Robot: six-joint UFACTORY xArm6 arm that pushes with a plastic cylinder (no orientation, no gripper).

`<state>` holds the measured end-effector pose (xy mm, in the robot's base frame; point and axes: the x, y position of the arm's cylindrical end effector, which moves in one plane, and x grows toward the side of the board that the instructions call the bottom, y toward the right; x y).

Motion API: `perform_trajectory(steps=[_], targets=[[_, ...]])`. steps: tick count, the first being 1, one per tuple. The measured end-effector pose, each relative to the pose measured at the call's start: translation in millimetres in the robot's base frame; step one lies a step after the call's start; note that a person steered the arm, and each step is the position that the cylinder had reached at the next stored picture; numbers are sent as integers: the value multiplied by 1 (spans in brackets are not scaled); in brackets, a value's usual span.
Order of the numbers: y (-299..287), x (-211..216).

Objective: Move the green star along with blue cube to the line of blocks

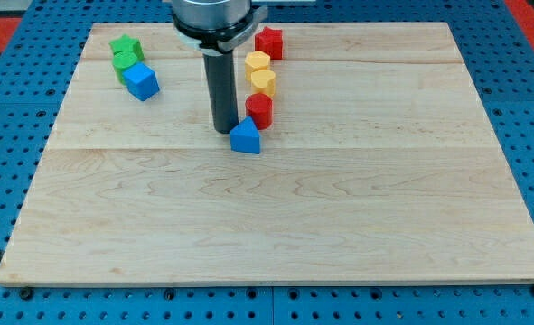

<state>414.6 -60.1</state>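
Note:
The green star (125, 45) lies at the view's top left of the wooden board (276, 217). A green round block (125, 63) touches it below, and the blue cube (142, 81) touches that one. A line of blocks runs down the board's top middle: a red star (268, 41), a yellow hexagon (257, 64), a yellow block (263, 83), a red cylinder (259, 110) and a blue triangular block (245, 137). My tip (224, 130) stands just left of the blue triangular block, far to the right of the green star and blue cube.
The board rests on a blue perforated table (4, 181). The arm's round mount (214, 20) hangs over the board's top middle, left of the red star.

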Motion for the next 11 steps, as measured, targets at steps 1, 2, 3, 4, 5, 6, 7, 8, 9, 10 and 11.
perform_trajectory(steps=[1, 2, 3, 4, 5, 6, 7, 8, 9, 10, 11], targets=[[15, 11], [34, 11], [-7, 14], [-134, 2], [-191, -62], [-202, -137], [-202, -202], [-169, -187], [-137, -117], [-95, -59], [-50, -4]])
